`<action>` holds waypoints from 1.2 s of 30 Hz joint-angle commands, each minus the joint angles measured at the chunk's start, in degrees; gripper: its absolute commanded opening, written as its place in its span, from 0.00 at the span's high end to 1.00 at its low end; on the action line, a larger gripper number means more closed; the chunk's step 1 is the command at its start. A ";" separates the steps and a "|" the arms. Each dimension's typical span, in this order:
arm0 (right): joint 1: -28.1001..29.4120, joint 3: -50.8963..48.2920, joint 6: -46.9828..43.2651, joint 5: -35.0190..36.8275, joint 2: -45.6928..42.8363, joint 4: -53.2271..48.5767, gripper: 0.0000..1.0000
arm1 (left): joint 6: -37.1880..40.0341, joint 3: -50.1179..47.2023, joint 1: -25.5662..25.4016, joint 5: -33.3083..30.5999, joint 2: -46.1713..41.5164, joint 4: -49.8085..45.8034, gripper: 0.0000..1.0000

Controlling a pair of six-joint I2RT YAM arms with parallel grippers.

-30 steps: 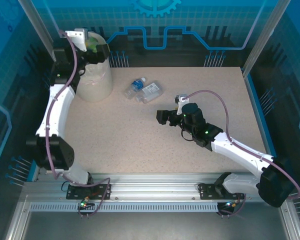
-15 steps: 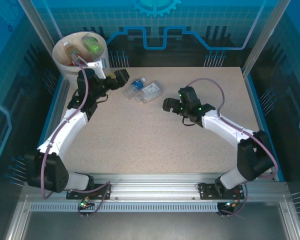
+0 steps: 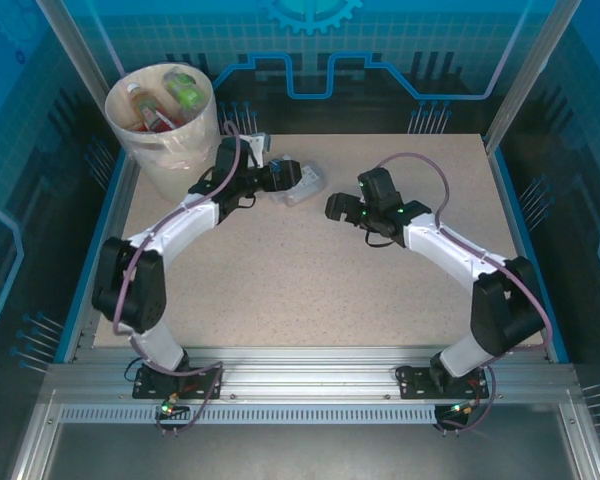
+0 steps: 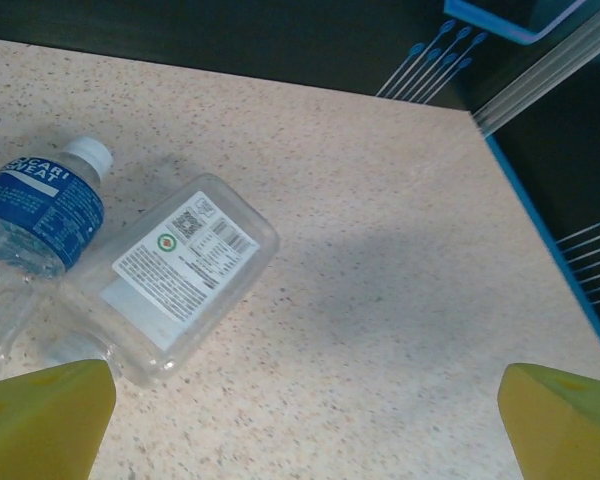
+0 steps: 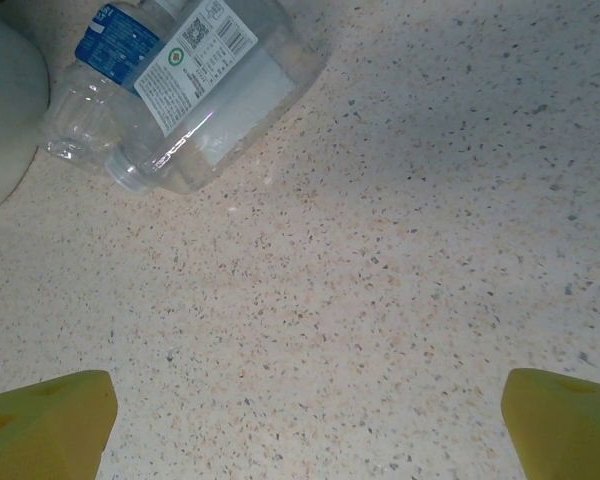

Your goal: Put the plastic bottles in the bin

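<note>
Left arm is swinging down away from the bin (image 3: 170,150) compared with half a second back, and it's now stretching low across the tabletop (image 3: 380,300). The left end effector (image 3: 278,178) is hanging wide open, gripping nothing, right over the two loose bottles. The right arm is barely budging, elbow bent, with the right end effector (image 3: 335,208) also gaping open and empty, pointing at the same pair.

The blue-label bottle (image 4: 35,215) and the clear flat bottle (image 4: 175,275) are lying on their sides, touching, near the bin. From above, the left end effector is covering the blue-label one. The bin is holding several bottles already (image 3: 185,90), but they're too jumbled to count.
</note>
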 commanded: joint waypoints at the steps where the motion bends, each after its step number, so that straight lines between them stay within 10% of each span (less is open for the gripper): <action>1: -0.73 -2.05 0.51 1.01 -3.59 -1.83 0.00 | 4.10 6.54 -0.70 -6.02 4.26 -3.33 0.01; 15: -0.79 -4.71 -0.44 0.42 -8.47 -2.76 0.00 | 12.12 34.64 -0.53 -20.65 25.71 -24.77 0.02; 36: -0.79 -7.23 -0.56 -0.18 -13.31 -4.04 0.00 | 14.33 65.30 2.70 -22.93 49.60 -43.62 0.15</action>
